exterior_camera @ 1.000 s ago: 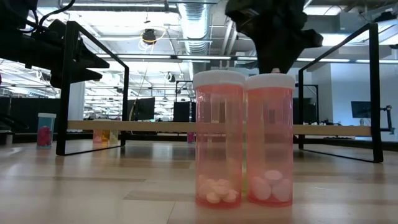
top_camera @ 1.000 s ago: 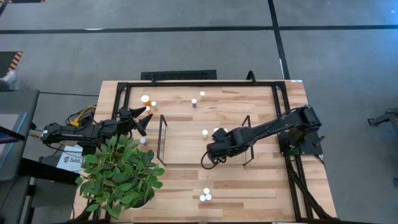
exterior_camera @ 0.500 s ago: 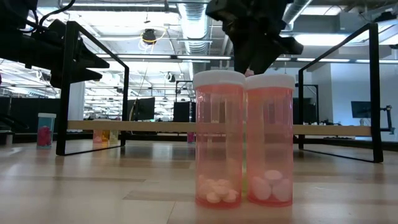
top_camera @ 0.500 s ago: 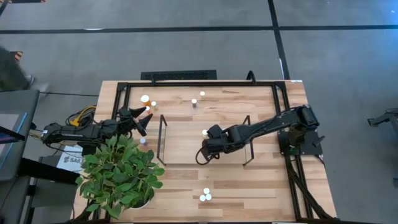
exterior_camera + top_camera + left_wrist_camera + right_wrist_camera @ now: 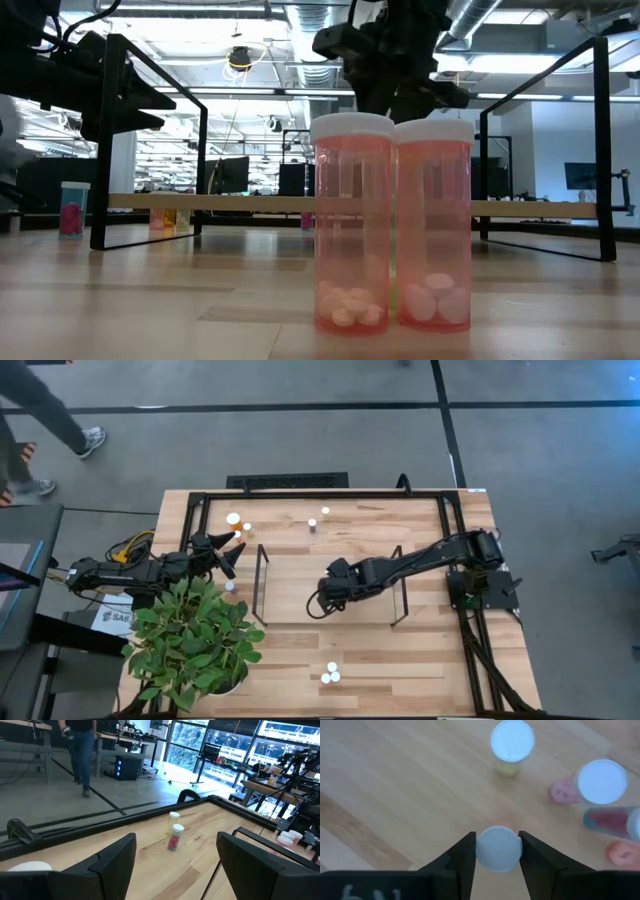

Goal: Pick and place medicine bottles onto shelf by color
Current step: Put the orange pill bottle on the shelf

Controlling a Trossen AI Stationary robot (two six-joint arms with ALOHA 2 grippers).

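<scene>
Right gripper (image 5: 496, 851) hanging over shelf (image 5: 290, 575), jaws pinching white-capped bottle (image 5: 498, 848) for placing; left gripper (image 5: 175, 860) waiting beside shelf, jaws wide.

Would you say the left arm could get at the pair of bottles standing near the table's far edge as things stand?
Probably yes. The left end effector waits open at the table's left, and bare wood lies between it and the two bottles; the shelf stands off to the side of that path.

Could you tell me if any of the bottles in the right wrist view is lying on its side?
None; the dark red bottle at the picture's edge is upright, seen at a slant: its body shows lengthwise, and other bottles show part of their bodies beside their white caps too.
</scene>
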